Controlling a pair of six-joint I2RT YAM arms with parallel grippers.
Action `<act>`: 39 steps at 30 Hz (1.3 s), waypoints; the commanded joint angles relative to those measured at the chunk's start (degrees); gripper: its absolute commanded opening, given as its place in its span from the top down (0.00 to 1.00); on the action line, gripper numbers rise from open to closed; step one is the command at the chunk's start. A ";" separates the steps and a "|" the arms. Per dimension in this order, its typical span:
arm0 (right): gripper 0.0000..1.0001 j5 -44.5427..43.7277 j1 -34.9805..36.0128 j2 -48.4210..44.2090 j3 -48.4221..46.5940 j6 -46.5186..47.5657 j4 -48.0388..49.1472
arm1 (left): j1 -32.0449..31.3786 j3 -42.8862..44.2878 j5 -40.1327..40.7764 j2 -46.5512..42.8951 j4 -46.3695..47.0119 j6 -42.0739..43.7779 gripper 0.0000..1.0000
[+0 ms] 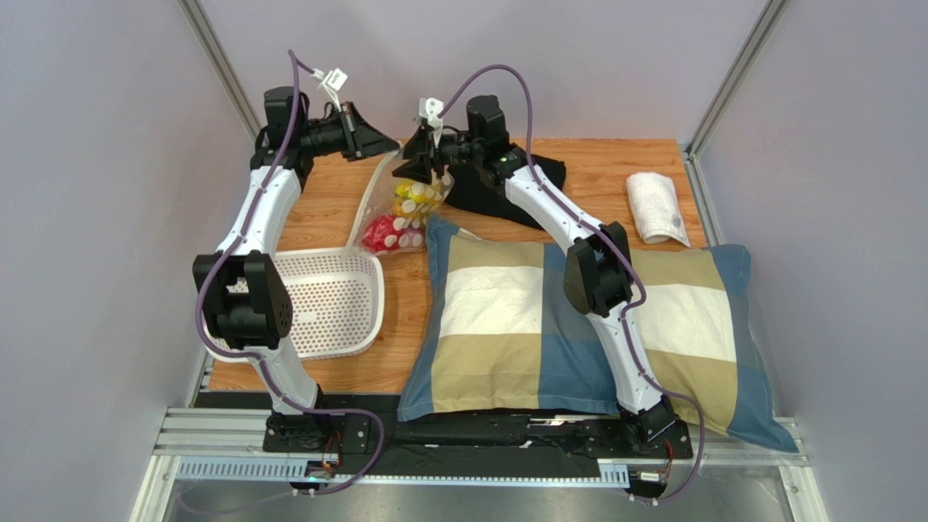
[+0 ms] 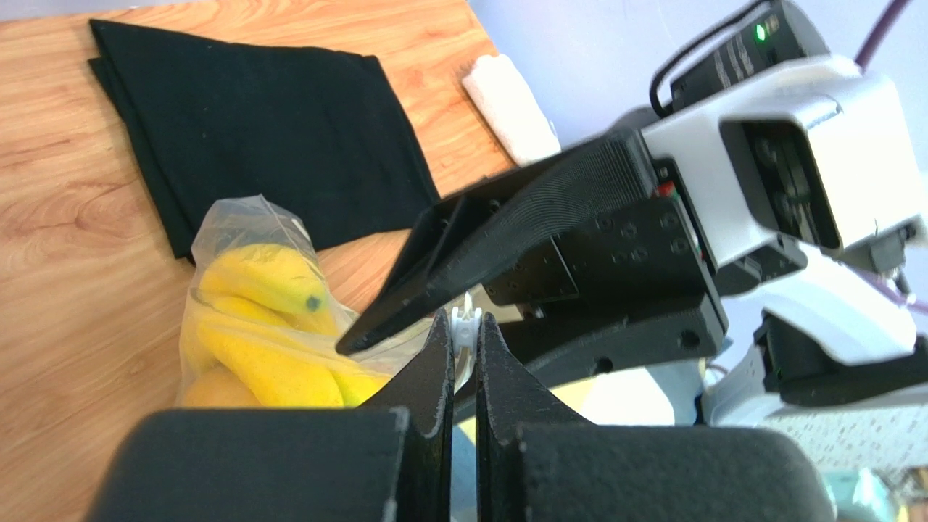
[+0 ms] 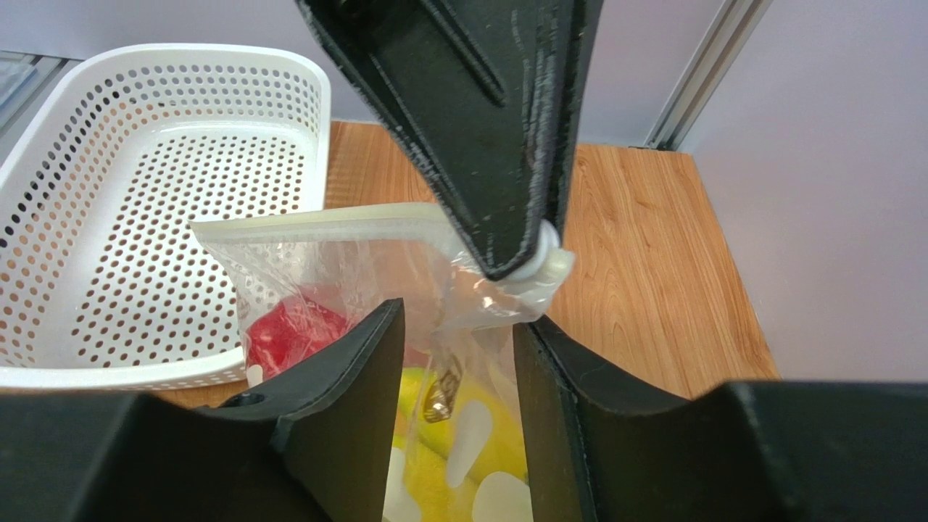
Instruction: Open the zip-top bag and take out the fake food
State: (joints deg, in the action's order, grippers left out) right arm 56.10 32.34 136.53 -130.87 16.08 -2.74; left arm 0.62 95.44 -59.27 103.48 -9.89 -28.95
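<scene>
In the right wrist view the zip-top bag (image 3: 359, 256) runs off the frame at 6 o'clock between the right fingers (image 3: 338, 402), the white tray (image 3: 131, 218) is cut at 9 o'clock, and overhead the right arm (image 1: 545, 207) hides part of the black cloth (image 1: 476, 201).

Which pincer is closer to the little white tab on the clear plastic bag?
Left. The left pincer is pinching the little white tab. The right pincer is just below it, open, straddling the clear spotted plastic bag.
</scene>
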 commanded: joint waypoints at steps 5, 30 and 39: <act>0.73 -1.51 -0.52 -1.97 -3.51 -1.57 4.50 | -0.45 -0.52 -3.84 -4.52 -0.91 7.76 1.00; 1.00 2.08 -4.21 -0.56 2.11 -35.15 26.91 | 1.22 -13.34 18.49 -14.97 -9.09 16.56 1.00; 0.78 5.25 -3.07 -0.82 3.14 -44.39 34.66 | 1.84 -9.14 10.93 -12.70 -6.72 13.40 1.00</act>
State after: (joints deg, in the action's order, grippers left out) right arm 60.51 30.92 138.58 -127.61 -22.24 19.90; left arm 0.43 82.94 -46.70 89.82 -15.42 -14.70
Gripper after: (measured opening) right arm 0.047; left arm 0.020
